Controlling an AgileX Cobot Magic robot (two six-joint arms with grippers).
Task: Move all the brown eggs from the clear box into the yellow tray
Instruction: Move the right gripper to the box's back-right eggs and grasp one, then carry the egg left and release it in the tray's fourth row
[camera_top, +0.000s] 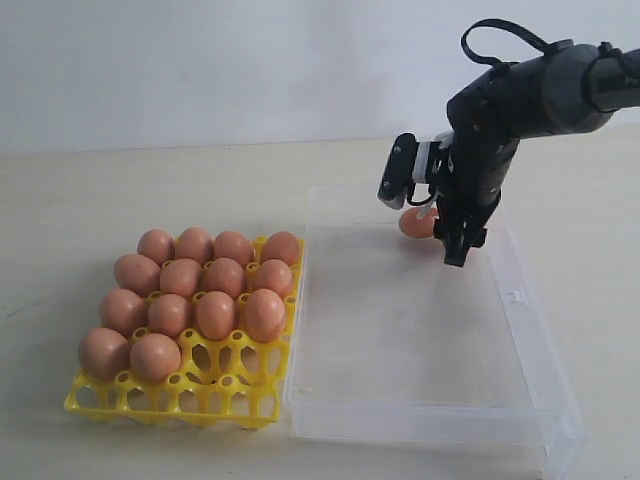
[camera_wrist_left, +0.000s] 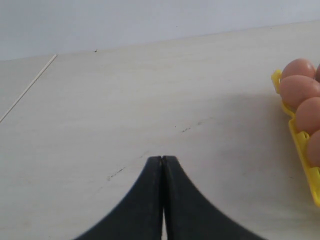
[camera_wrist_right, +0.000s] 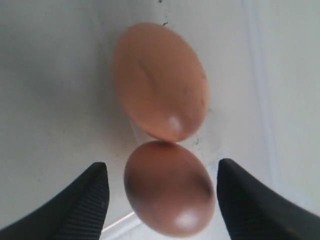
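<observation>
**entry: egg transfer, late stage**

- **yellow tray** (camera_top: 170, 402): on the worktop (camera_top: 150, 180), its right edge just beside the left wall of the clear box (camera_top: 400, 340). it holds fourteen brown eggs (camera_top: 215, 314). cups along the tray's front edge, toward the box, are vacant.
- **clear box:** the floor is bare except for two eggs at its far wall. the nearer egg (camera_wrist_right: 170, 190) and the second egg (camera_wrist_right: 160, 80) lie touching each other.
- **right tool** (camera_wrist_right: 161, 167): down inside the box with jaws wide apart, one finger on each side of the nearer egg. a gap shows on both sides, so nothing is held.
- **left tool** (camera_wrist_left: 162, 159): fingers pressed together and empty, over bare worktop near one edge of the tray.

**hazards, as judged:**

- the eggs are in contact, so closing on the nearer one may push the second and send it rolling along the box floor.
- an off-centre grip on a smooth oval could squeeze the egg out from between the fingers.
- too hard a grip could crack the shell.
- the far wall is close, and a finger catching it could shift the light box toward the tray.
- the vacant cups sit beside seated eggs, so a low approach could knock a neighbour.
</observation>
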